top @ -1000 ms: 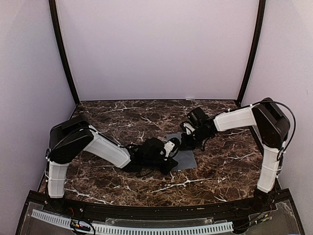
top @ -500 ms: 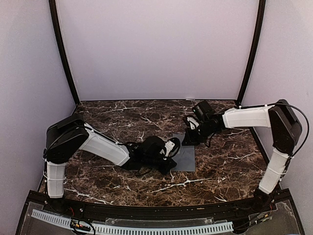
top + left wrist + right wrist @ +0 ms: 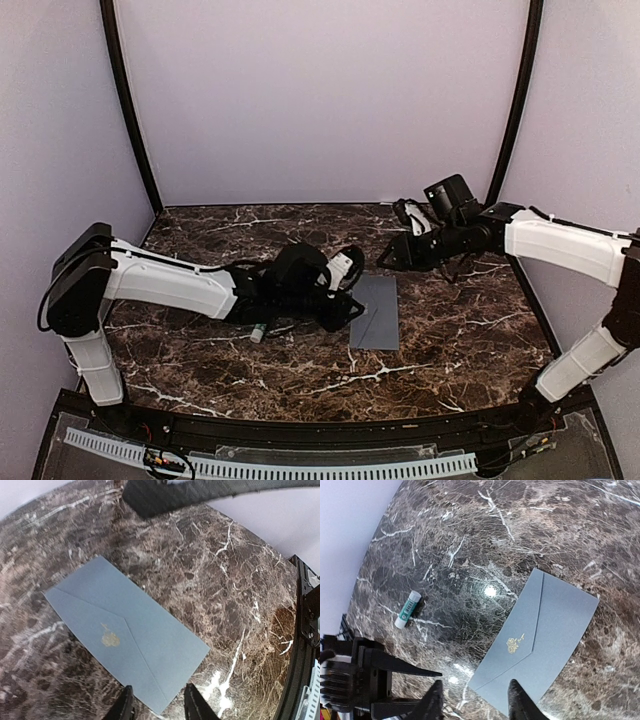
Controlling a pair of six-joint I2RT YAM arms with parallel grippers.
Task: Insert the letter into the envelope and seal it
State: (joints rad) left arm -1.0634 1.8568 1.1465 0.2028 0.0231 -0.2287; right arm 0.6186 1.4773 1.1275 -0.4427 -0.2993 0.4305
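Top view is showing the envelope (image 3: 376, 311) lying flat mid-frame, flap (image 3: 515, 635) down; no letter is showing. The left gripper (image 3: 160, 695) and right gripper (image 3: 476, 690) are gaping wide, holding nothing. The flap could be popping up if it is not stuck well.

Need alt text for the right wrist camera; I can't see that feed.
A grey envelope lies flat on the dark marble table, pointed flap folded down, a gold emblem near the flap's tip. A green-and-white glue stick lies apart, further left in frame; the right gripper is open at the bottom edge, holding nothing.
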